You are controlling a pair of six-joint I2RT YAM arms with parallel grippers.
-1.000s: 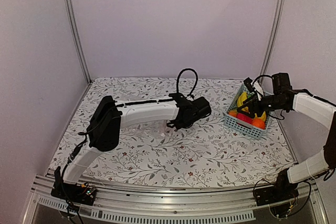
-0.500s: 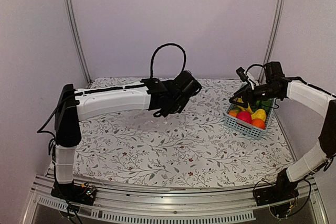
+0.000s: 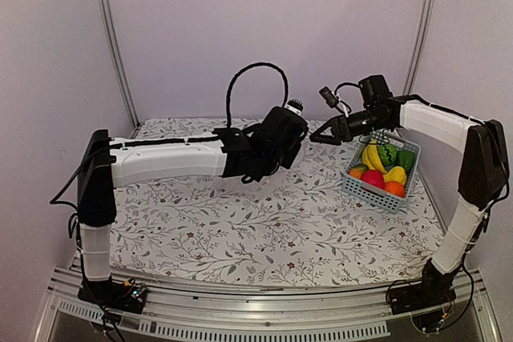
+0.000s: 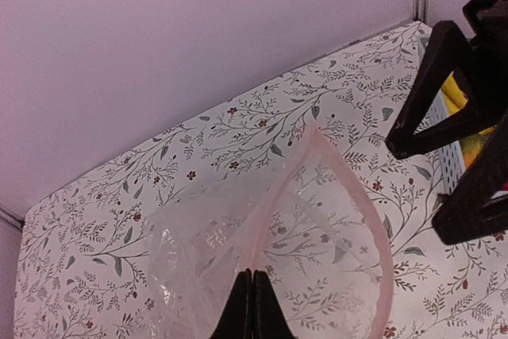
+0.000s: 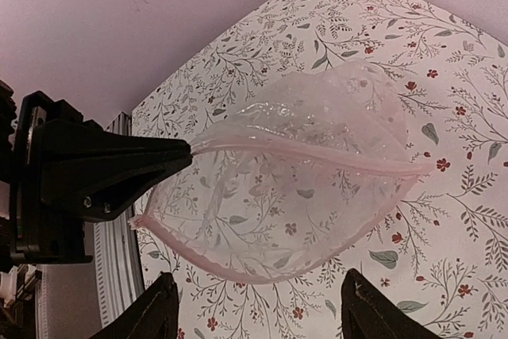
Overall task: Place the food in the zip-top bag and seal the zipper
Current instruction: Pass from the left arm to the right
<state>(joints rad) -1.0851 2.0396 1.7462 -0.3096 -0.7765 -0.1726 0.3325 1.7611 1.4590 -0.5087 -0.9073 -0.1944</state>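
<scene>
With the food (image 3: 381,167) waiting in the basket (image 3: 365,191) at right, the closed left gripper (image 4: 252,295) lifts the empty zip-top bag (image 5: 294,164) at centre by its rim, so the open, empty right gripper (image 3: 317,137) should probably pinch the opposite lip next.

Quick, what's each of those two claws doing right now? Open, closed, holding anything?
Left gripper: closed, pinching the mouth edge of the zip-top bag and holding it up off the table.
Right gripper: open, holding nothing.

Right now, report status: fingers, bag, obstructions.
Left fingers shut on zip-top bag rim, mouth open. Right fingers open, empty, facing mouth. Food in basket. Nothing between.
</scene>
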